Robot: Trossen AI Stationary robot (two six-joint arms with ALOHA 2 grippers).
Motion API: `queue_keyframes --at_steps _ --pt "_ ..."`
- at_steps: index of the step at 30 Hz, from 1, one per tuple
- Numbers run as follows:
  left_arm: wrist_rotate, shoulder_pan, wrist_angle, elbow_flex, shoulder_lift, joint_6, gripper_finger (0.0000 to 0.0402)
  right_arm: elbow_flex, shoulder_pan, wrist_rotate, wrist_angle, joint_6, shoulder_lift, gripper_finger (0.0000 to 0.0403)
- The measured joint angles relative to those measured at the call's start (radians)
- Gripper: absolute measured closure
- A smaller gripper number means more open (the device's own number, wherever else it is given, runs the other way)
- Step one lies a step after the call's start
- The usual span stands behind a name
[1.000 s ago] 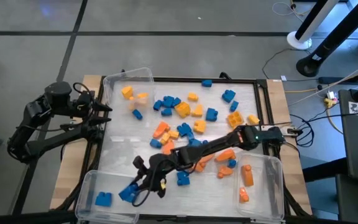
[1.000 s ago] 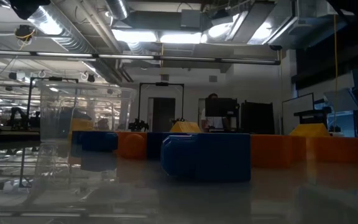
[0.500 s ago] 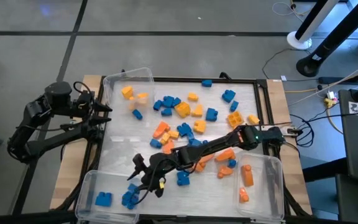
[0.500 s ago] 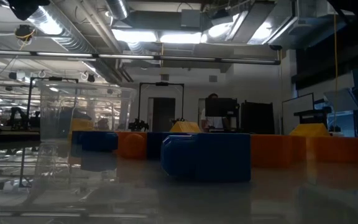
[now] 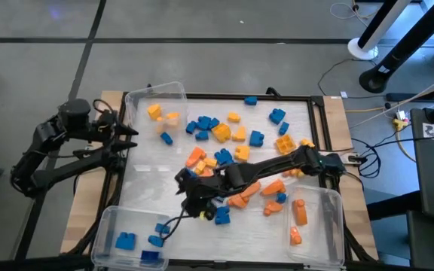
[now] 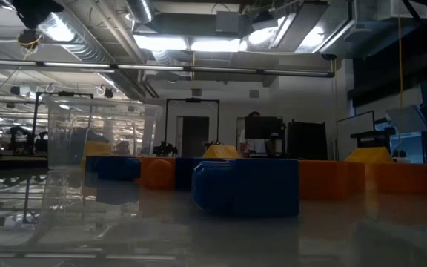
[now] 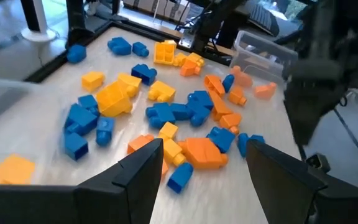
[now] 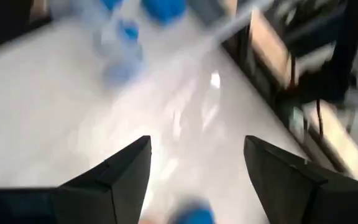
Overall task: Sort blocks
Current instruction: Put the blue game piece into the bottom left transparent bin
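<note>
Right gripper (image 5: 189,197) pulled back from bin (image 5: 104,226), jaws wide, empty; four blue blocks (image 5: 125,241) inside

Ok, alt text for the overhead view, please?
The right pincer, open and empty, hangs over scattered blue, orange and yellow blocks on a tray. Clear bins hold blue blocks near-left and orange ones near-right; the left arm waits at the tray's left edge.

Overhead view evenly bright; low view dim, backlit; right wrist view perhaps motion-blurred.
</note>
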Motion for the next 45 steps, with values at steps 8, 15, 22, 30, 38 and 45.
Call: queue_keyframes --at_steps 8,15,22,30,38,45 --pt "0.093 -0.059 0.249 -0.216 0.135 -0.033 0.0183 0.002 -0.046 0.149 -0.294 -0.015 -0.065 0.0146" --pt "0.118 -0.251 0.541 -0.283 0.385 0.083 0.0183 0.003 -0.148 0.140 -0.503 0.008 -0.086 0.0146" --pt "0.016 -0.452 0.680 -0.282 0.634 0.323 0.0183 0.003 -0.269 0.140 -0.537 0.010 -0.086 0.0146" --pt "-0.303 -0.552 0.713 -0.282 0.830 0.464 0.0183 0.001 -0.368 0.140 -0.589 0.006 -0.154 0.0146" --pt "-0.344 -0.582 0.727 -0.282 0.977 0.485 0.0183 0.002 -0.436 0.145 -0.492 0.000 -0.204 0.0146" --pt "-0.354 -0.589 0.748 -0.279 1.041 0.474 0.0183 0.002 -0.458 0.138 -0.421 -0.035 -0.203 0.0146"
